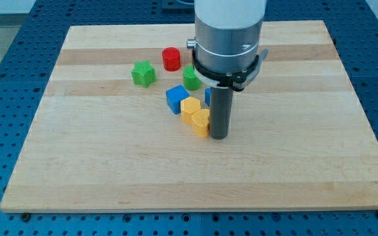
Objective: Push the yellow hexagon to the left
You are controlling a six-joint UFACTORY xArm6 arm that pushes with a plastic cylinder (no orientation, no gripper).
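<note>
The yellow hexagon (pixel 189 109) lies near the middle of the wooden board (pixel 97 170). A second yellow block (pixel 201 122), heart-like in shape, touches it at its lower right. My tip (pixel 218 136) stands on the board right against the right side of that second yellow block, so to the lower right of the hexagon. A blue cube (pixel 176 98) sits just up-left of the hexagon, touching or nearly touching it.
A green star-like block (pixel 144 73) lies to the upper left. A red cylinder (pixel 171 59) stands above it to the right. A green block (pixel 191 78) sits partly under the arm. A sliver of another blue block (pixel 207 96) shows behind the rod.
</note>
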